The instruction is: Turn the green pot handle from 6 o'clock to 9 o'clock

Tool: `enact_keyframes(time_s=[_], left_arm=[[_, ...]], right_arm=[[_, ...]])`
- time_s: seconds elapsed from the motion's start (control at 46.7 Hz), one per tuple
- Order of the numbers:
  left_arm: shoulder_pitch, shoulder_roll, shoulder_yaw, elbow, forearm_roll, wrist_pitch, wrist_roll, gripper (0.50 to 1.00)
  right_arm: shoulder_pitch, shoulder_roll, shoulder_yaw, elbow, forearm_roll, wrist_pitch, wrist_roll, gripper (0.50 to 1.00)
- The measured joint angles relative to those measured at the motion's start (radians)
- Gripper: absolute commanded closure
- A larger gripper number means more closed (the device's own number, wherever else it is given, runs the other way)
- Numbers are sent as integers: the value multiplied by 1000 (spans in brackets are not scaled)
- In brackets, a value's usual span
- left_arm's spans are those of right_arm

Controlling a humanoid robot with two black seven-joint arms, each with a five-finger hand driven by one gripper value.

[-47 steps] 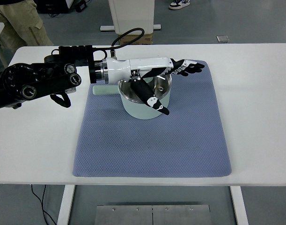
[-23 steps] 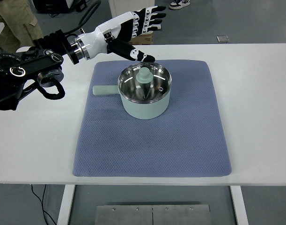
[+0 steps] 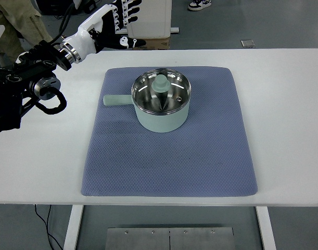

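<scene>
Pale green round pot [image 3: 162, 107] with polished steel interior, resting on a blue-grey textured mat [image 3: 169, 151] atop a smooth white counter [image 3: 283, 120].

The pot's short, flat green handle [image 3: 116, 100] points toward the picture's left. The white-and-black left hand [image 3: 118, 21], fingers spread and empty, hangs above the counter's far-left edge. Compared with half a second ago, it has drawn farther up and left from the pot, which has not moved.
</scene>
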Motion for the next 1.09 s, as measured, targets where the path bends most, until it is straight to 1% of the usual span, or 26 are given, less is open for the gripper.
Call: enact_keyframes(time_s=[0.15, 0.343, 0.429, 0.729, 1.093], left_arm=[[31, -6, -22, 24, -42, 3, 0, 500], [61, -32, -51, 49, -84, 62, 0, 500], [74, -39, -73, 58, -113, 75, 0, 500], [145, -67, -114, 112, -156, 79, 0, 500], [221, -66, -173, 119, -178, 101, 0, 500]], right_arm=[[0, 0, 0, 0, 0, 0, 0, 500], [0, 0, 0, 0, 0, 0, 0, 500], [0, 0, 0, 0, 0, 0, 0, 500], [0, 0, 0, 0, 0, 0, 0, 500], [0, 0, 0, 0, 0, 0, 0, 500]])
